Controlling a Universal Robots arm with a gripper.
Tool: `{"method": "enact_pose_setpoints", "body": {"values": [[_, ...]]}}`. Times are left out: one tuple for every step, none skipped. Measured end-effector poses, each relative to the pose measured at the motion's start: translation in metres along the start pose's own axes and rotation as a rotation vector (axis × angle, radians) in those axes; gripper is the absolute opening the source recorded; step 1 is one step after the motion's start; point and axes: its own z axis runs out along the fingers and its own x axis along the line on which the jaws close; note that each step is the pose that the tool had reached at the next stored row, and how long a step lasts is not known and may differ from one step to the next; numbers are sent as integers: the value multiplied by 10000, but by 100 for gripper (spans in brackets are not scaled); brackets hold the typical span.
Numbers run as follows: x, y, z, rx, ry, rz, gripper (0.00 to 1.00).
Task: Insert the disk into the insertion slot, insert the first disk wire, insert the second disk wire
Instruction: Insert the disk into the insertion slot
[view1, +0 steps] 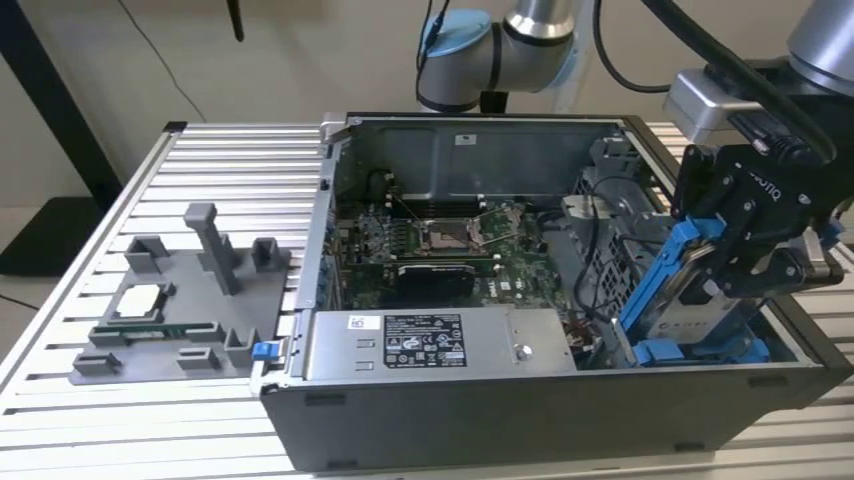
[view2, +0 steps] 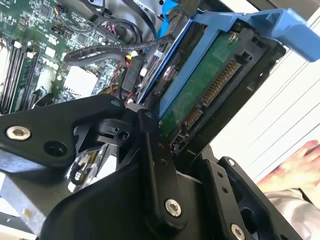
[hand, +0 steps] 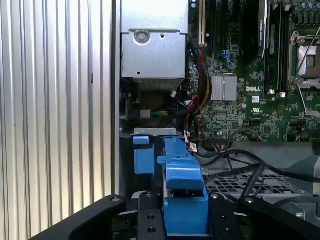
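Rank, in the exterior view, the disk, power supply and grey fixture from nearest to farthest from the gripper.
1. disk, held in the gripper, at the exterior view's right.
2. power supply, near the view's middle.
3. grey fixture, far at the exterior view's left.

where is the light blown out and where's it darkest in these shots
Second wrist view: the table beside the disk is washed out almost white. First wrist view: deep shadow inside the computer case beside the disk. Exterior view: even light, no strong glare.
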Motion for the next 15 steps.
{"method": "enact_pose_setpoints", "body": {"values": [[0,0,0,0,0,0,0],[0,0,0,0,0,0,0],[0,-1,1,1,-3,-1,100],[0,-1,1,1,-2,-1,100],[0,-1,1,1,-1,-1,100],[0,-1,-1,0,-1,-1,100],[0,-1,-12,0,1,0,100],[0,0,-29,0,-1,0,100],[-1,0,-50,0,0,0,100],[-2,1,-67,0,-1,0,100],[-7,1,-73,0,-3,-1,100],[-16,1,-77,0,-6,-1,100],[-28,2,-83,0,-7,-1,100],[-41,2,-87,0,-12,-1,100],[-53,3,-92,0,-21,-1,100]]}}
